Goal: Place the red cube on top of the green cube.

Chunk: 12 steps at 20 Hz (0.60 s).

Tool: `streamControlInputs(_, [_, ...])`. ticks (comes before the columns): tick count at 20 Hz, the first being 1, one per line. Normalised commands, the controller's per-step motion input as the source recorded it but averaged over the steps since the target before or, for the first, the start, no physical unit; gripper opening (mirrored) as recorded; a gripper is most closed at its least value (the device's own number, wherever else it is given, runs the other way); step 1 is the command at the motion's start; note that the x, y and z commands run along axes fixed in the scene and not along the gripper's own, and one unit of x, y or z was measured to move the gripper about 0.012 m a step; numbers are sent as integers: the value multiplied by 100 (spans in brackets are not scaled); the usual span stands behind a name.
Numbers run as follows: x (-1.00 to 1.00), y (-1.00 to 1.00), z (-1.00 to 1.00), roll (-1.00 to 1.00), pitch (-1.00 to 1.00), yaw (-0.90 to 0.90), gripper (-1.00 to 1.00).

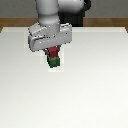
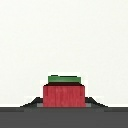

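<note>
The red cube (image 1: 53,51) sits between the fingers of my gripper (image 1: 53,54), just under the white hand. Directly below it, on the white table, stands the green cube (image 1: 53,62). Their faces meet or nearly meet; I cannot tell whether they touch. In the wrist view the red cube (image 2: 63,96) fills the space in my gripper (image 2: 63,103), with dark fingertips (image 2: 33,104) at its sides. A strip of the green cube (image 2: 64,79) shows past its far edge. My gripper is shut on the red cube.
The white table (image 1: 95,90) spreads around the cubes. A brown floor strip (image 1: 107,22) runs along its far edge. The arm's base stands at the back, behind the hand.
</note>
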Motion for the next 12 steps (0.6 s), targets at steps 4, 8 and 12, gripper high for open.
streamControlInputs(4, [0, 0, 0, 0, 0, 0, 100])
streamControlInputs(8, [0, 0, 0, 0, 0, 0, 100])
streamControlInputs(12, [0, 0, 0, 0, 0, 0, 100])
